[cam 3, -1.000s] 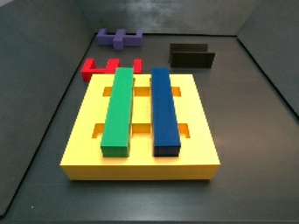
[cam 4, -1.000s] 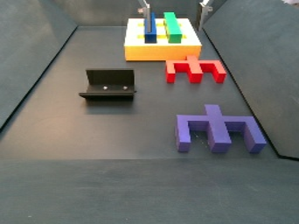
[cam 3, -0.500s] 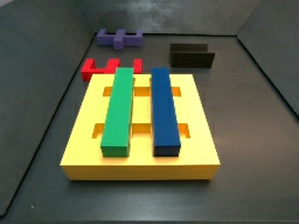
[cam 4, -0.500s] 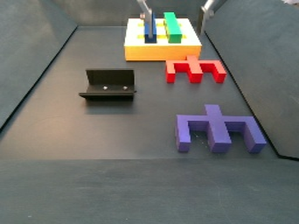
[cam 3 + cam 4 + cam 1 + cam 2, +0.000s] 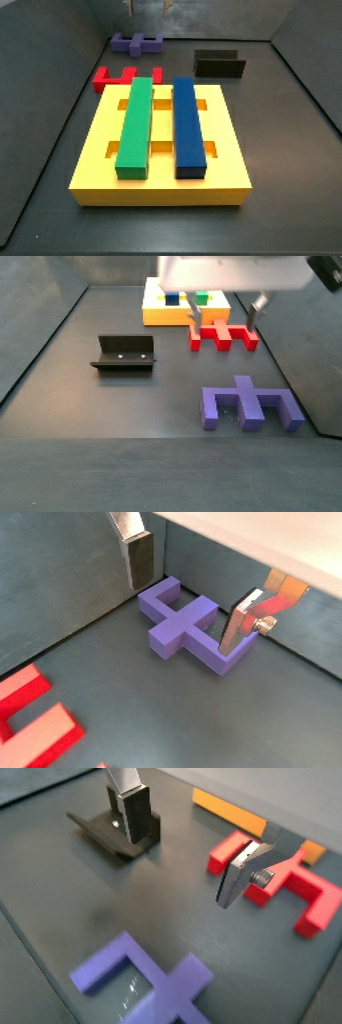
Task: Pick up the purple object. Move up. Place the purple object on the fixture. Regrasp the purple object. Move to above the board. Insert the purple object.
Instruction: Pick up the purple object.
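Board (image 5: 160,150) carries the green bar (image 5: 134,124) and blue bar (image 5: 189,125). Purple object (image 5: 249,404) flat on floor near one edge, untouched. Fixture (image 5: 124,353) well apart from it. Gripper (image 5: 194,594) hangs above purple object, jaws spread, holding nothing.

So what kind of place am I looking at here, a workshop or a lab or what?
Probably a robot test bench, not a workshop: a bare dark-walled enclosure holding only toy-like assembly pieces. A yellow board carries two bars, a purple object lies on the floor well apart from a black fixture, and the open gripper hangs above it.
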